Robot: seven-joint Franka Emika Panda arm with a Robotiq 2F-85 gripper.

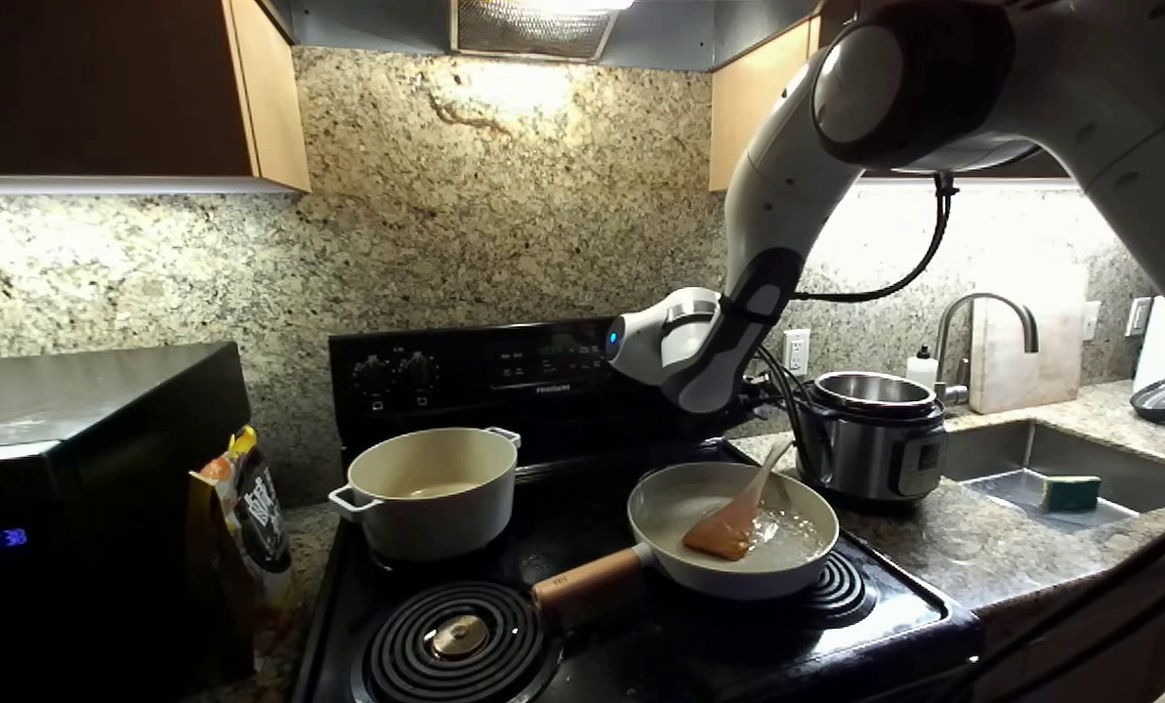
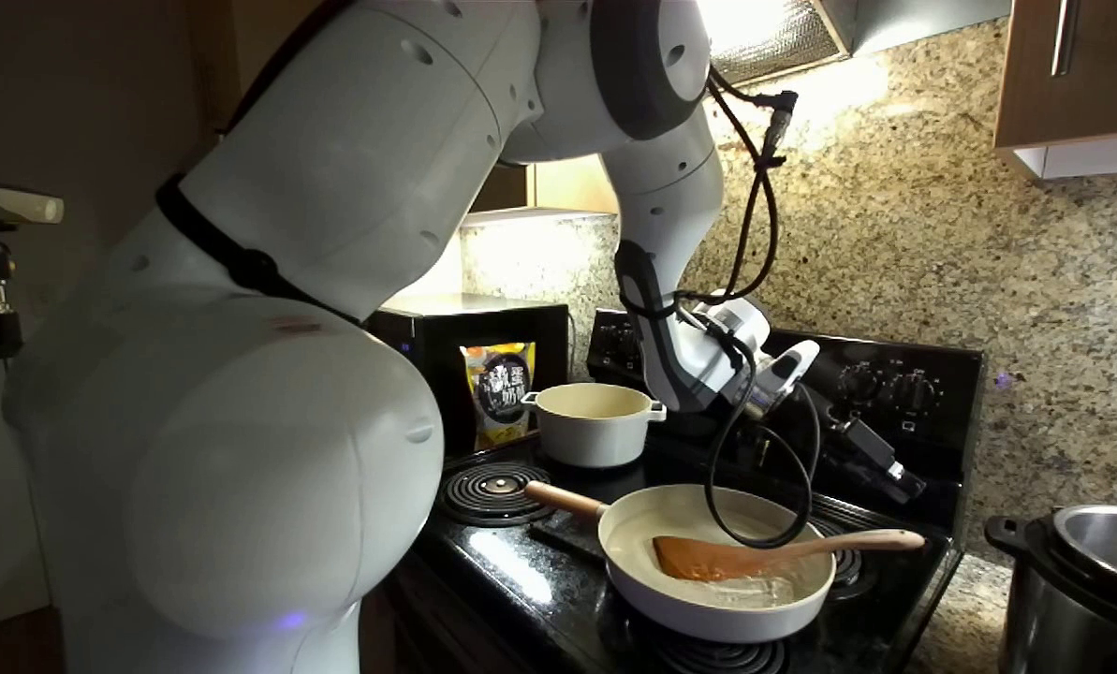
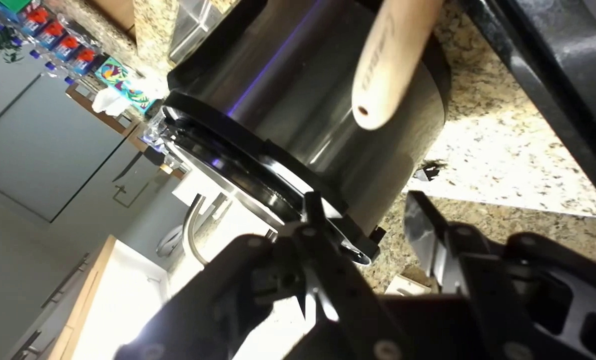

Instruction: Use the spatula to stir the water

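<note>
Spatula [image 2: 753,562] rests blade-down in the pan [image 2: 708,623] of water [image 2: 755,592], handle [image 3: 395,65] reaching right past the rim. We judge it light, stiff, smooth (slippery if wet), best grasped mid-handle. Our gripper [image 3: 364,207] stands with jaws apart, holding nothing.

Right of centre in an exterior view, the spatula [image 1: 743,510] leans up to the right, its blade in the water [image 1: 799,533] of the frying pan [image 1: 738,584]. A two-handled pot [image 1: 440,522] stands left of centre; the robot arm [image 1: 787,186] fills the upper right.
</note>
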